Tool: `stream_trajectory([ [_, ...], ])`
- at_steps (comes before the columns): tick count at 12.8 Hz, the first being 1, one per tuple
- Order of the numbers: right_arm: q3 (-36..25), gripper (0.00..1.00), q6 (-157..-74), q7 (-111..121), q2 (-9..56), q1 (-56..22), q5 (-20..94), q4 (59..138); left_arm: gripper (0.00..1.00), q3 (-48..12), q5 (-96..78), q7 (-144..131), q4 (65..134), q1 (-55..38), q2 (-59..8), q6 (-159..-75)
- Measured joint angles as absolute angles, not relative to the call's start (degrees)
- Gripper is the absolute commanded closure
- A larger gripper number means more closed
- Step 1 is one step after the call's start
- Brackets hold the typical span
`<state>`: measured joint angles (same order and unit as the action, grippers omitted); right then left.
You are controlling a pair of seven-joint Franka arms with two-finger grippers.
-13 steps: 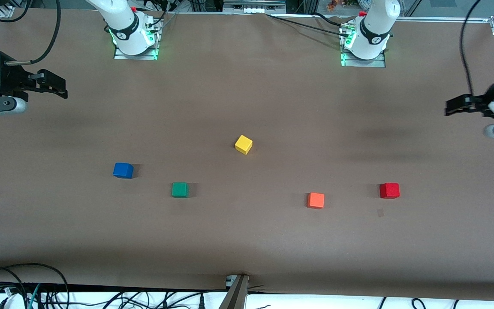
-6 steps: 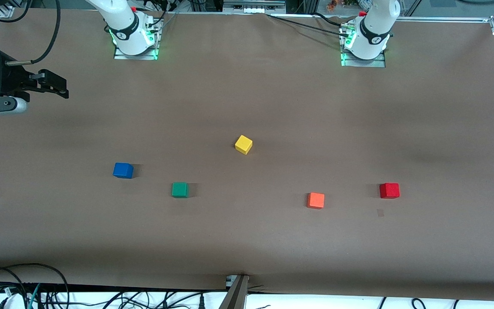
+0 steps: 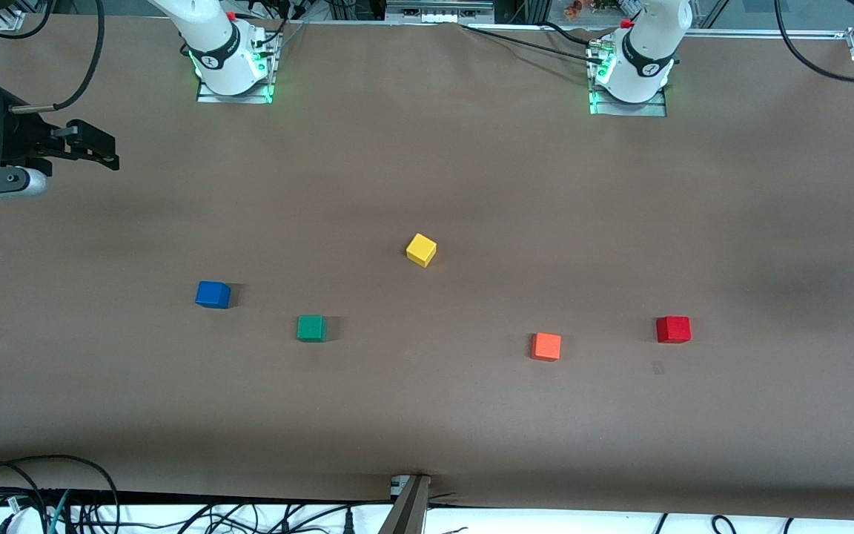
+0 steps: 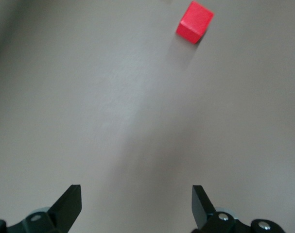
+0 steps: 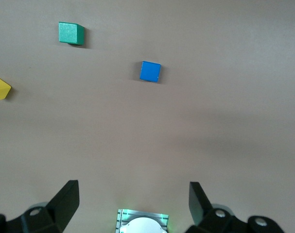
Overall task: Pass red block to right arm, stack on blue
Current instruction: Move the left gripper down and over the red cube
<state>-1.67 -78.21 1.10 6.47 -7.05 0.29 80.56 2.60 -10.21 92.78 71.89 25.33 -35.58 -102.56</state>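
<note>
Lying ahead of the empty, spread left gripper (image 4: 136, 206), red block (image 4: 194, 22) sits well apart. Right gripper (image 5: 133, 204), also spread and empty, waits over the table's right-arm end, probably much farther from red.

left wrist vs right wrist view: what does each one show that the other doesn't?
Only the left wrist view: the small bright red cube, lying alone on the table ahead of the open left hand.
Only the right wrist view: the small solid blue cube, the green cube, the yellow cube at the picture's edge, and a robot base between the open right hand's fingers.
Both: the brown table surface.
</note>
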Motion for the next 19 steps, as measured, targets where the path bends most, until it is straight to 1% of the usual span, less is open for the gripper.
stream_trajectory([
  [3, -1.69, 0.0, -78.24, 1.1, 6.55, -7.0, 0.29, 80.56, 0.0, 2.58, -23.4, 105.44, 71.8, 28.21, -42.62, -102.51],
  [5, -1.69, 0.0, -78.26, 1.1, 6.62, -7.0, 0.3, 80.56, 0.0, 2.46, -31.27, 111.65, 71.72, 28.83, -47.67, -102.18],
  [7, -1.68, 0.0, -78.28, 1.1, 6.67, -7.01, 0.3, 80.56, 0.0, 1.48, -36.39, 114.97, 71.53, 28.83, -51.27, -100.56],
  [10, -1.7, 0.0, -78.29, 1.1, 6.73, -6.99, 0.3, 80.56, 0.0, -1.63, -42.98, 119.67, 71.36, 28.68, -55.39, -97.23],
  [13, -1.72, 0.0, -78.3, 1.1, 6.77, -6.97, 0.3, 80.56, 0.0, -4.17, -47.03, 123.28, 71.19, 28.5, -58.9, -96.79],
  [19, -1.72, 0.0, -78.3, 1.1, 6.77, -6.97, 0.3, 80.56, 0.0, -6.99, -51.87, 129.02, 69.76, 28.25, -63.51, -96.25],
])
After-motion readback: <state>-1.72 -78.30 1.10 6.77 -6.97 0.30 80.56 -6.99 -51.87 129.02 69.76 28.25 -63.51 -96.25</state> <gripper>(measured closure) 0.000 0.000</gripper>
